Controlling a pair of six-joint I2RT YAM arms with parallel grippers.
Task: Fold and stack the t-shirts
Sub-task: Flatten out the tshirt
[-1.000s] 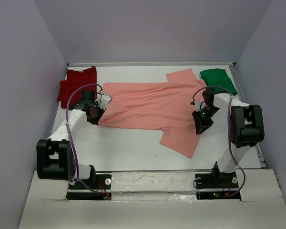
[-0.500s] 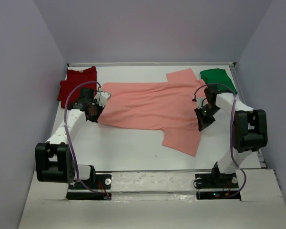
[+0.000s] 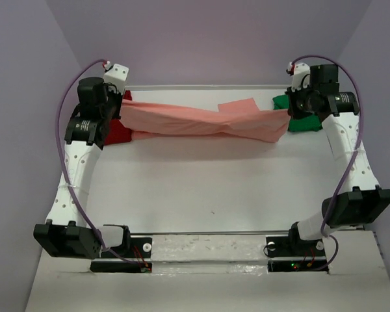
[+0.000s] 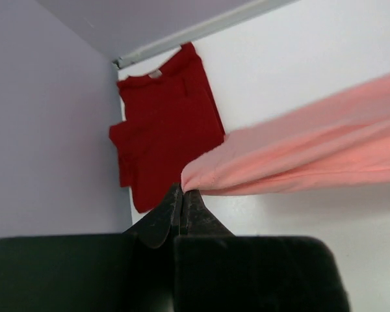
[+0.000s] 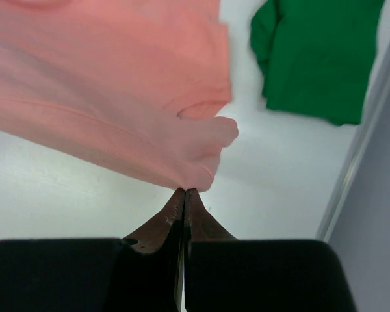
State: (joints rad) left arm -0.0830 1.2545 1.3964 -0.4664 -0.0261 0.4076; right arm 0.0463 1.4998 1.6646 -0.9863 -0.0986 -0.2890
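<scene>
While both arms stood reaching up at the far side of the table (image 3: 201,188), the salmon-pink shirt (image 3: 201,121) hung stretched between them. It made a long, creased band, lifted at both ends, with its shadow on the white top below. At the left end, the left gripper (image 4: 182,192) had its fingers pinched tight on the cloth, the pink edge bunched right at the tips. At the right end it was the same story. The right gripper (image 5: 184,190) had its tips pressed together, clamped on a gathered corner of that pink shirt.

Down in the far-left corner the dark red shirt (image 4: 166,130) lay flat against the wall, beneath the left end of the pink one and partly covered by it from above. Over in the far-right corner the green shirt (image 5: 318,52) lay on the table beside the edge rail. It sat near the right gripper, and the wrist view showed bare table between it and the pink cloth.
</scene>
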